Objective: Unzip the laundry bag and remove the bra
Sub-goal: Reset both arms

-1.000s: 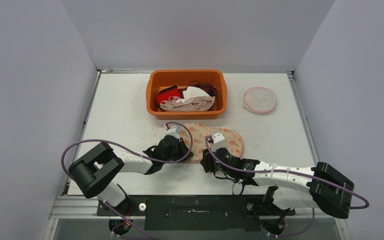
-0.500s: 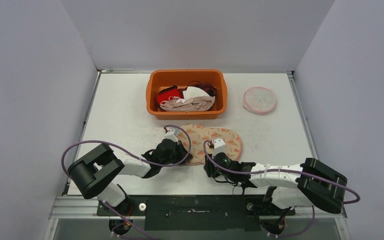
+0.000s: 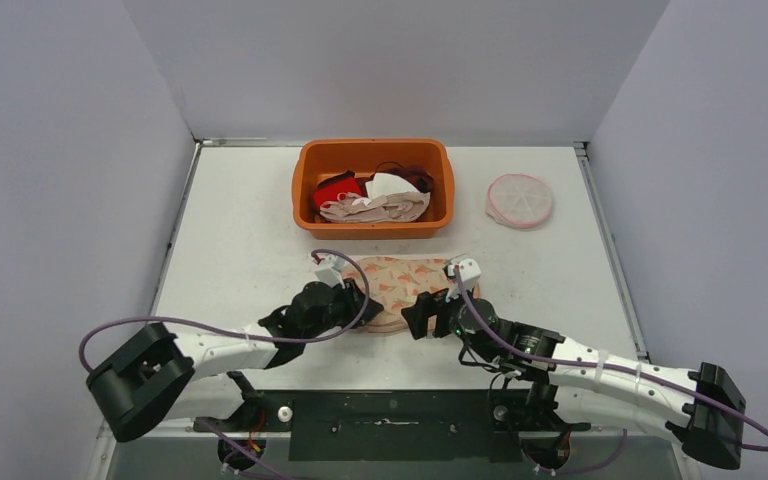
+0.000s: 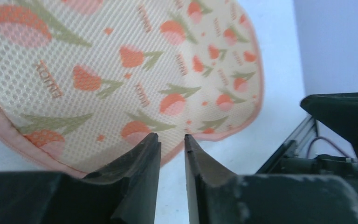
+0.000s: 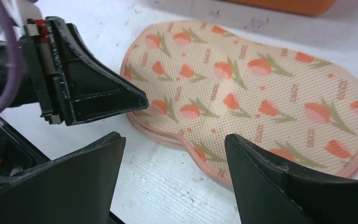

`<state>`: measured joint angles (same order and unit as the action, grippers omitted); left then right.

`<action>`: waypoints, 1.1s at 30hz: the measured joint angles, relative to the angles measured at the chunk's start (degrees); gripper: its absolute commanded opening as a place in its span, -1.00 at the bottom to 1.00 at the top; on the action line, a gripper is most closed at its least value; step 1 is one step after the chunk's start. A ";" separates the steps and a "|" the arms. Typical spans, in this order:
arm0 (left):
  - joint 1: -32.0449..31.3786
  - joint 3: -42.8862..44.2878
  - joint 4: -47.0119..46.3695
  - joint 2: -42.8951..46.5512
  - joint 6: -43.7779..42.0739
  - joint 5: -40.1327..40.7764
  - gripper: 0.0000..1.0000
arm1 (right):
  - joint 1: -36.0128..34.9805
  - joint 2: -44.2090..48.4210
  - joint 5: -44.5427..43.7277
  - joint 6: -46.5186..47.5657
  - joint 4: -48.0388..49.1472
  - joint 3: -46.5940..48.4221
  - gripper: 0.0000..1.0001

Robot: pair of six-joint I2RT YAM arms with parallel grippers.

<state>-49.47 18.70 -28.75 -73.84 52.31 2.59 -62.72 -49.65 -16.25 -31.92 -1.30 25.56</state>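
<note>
The laundry bag point(image 3: 412, 283) is a flat mesh pouch with an orange tulip print and pink piping, lying on the white table in front of the orange bin. It fills the left wrist view point(image 4: 121, 70) and the right wrist view point(image 5: 251, 79). The bra is hidden. My left gripper point(image 3: 353, 301) sits at the bag's near left edge. Its jaws point(image 4: 171, 136) stand a narrow gap apart with only bare table between them. My right gripper point(image 3: 422, 313) hangs wide open point(image 5: 173, 139) over the bag's near edge, holding nothing. The left gripper's fingers point(image 5: 121, 100) show there too.
An orange bin point(image 3: 305, 200) holding several garments stands behind the bag. A round pink-rimmed mesh pouch point(image 3: 519, 200) lies at the back right. Pale walls close in left, right and behind. A black rail point(image 3: 390, 420) runs along the near edge.
The left jaws have parted slightly and let go of the bag's edge. The right jaws have opened wide and drawn back. The bag now lies flatter and a little further left.
</note>
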 measured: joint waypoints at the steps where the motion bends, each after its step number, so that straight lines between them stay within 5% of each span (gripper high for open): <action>1: -0.07 -0.04 0.85 2.34 -0.04 0.39 -0.41 | 0.00 1.03 -0.72 0.02 -0.59 0.50 0.63; 7: -0.35 -0.07 6.43 16.70 -0.42 3.67 -0.28 | 1.62 1.90 -5.42 0.02 -3.08 2.97 0.41; 13: -0.35 -0.35 12.74 26.01 -0.70 7.78 -0.26 | 13.11 -8.04 -1.07 -0.52 -1.22 4.15 0.21; 28: -0.31 -6.21 20.65 36.39 0.81 11.15 -0.21 | 24.00 -22.91 6.75 -2.40 5.90 0.02 0.28; 33: -0.31 -6.23 23.78 40.44 1.29 12.13 -0.18 | 24.35 -21.84 7.89 -2.01 6.62 -0.33 0.53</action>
<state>-49.78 12.47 -4.97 -33.41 53.60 14.72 -38.37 -71.48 -8.36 -33.93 5.32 25.23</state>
